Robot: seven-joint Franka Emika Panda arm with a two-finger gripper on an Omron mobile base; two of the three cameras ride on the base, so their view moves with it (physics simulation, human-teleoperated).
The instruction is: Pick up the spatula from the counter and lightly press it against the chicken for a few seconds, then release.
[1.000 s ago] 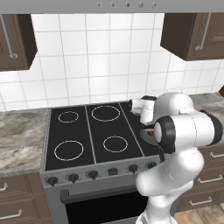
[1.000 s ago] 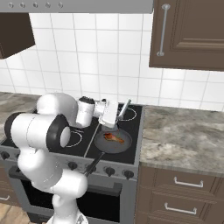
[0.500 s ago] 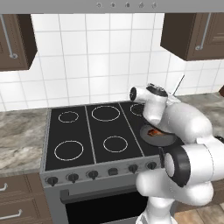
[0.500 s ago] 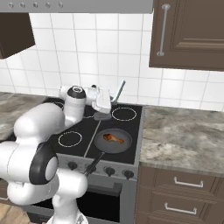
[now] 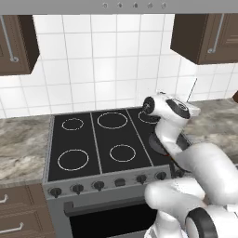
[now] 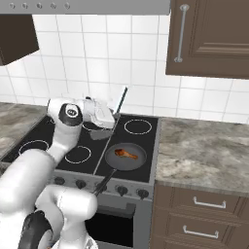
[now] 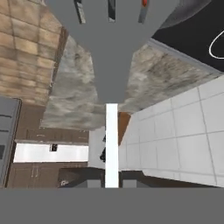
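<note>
One step looks done: the claw [image 6: 112,120] is clamped on the spatula [image 6: 100,133] above the stove [image 6: 147,140]. Next, the blade must settle lightly onto the chicken [image 6: 125,154] in the front-right pan [image 6: 135,165].

chicken [image 6: 125,154] in pan [image 6: 136,163] — on stove [image 6: 151,141], front-right

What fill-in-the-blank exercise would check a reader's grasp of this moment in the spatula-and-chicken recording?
1. The hand is ___ on the spatula.
2. The pan sits at the front ___ corner of the stove, seen facing it.
3. The chicken lies in the pan, and the spatula is ___ touching it.

Missing words: shut; right; not.
</note>
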